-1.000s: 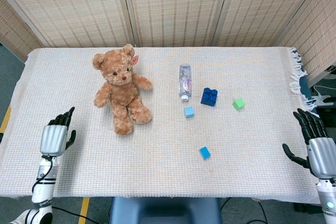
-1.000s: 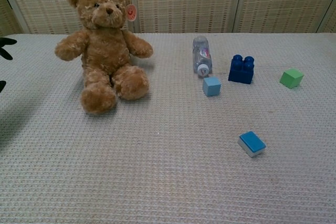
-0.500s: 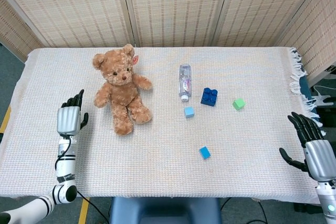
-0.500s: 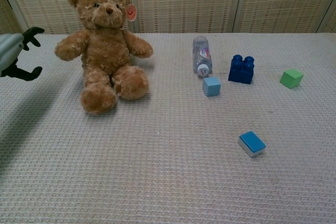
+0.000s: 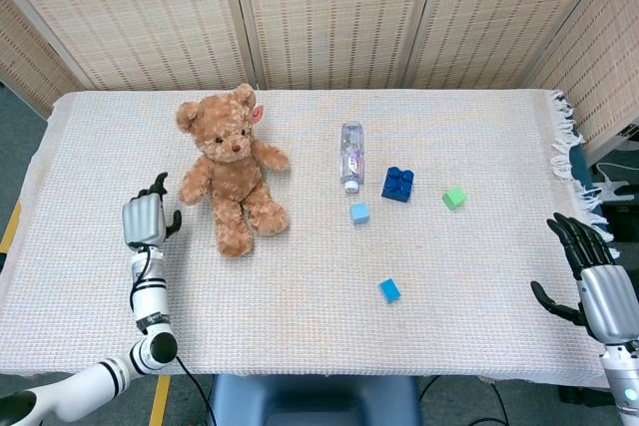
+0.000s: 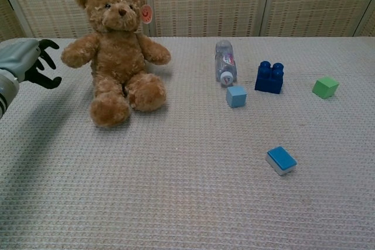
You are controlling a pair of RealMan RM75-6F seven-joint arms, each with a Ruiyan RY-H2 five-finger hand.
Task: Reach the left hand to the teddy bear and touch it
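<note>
A brown teddy bear sits upright on the white cloth, back left of centre. My left hand hovers just to its left, fingers apart and empty, a short gap away from the bear's near arm. Over the table's right front edge my right hand stays open with spread fingers; the chest view does not show it.
A clear bottle lies right of the bear. Beside it are a dark blue brick, a light blue cube, a green cube and a blue block. Wicker screens back the table.
My left hand has moved forward and rightward from the table's left front toward the bear. The right hand has dropped back slightly. The objects have stayed put.
</note>
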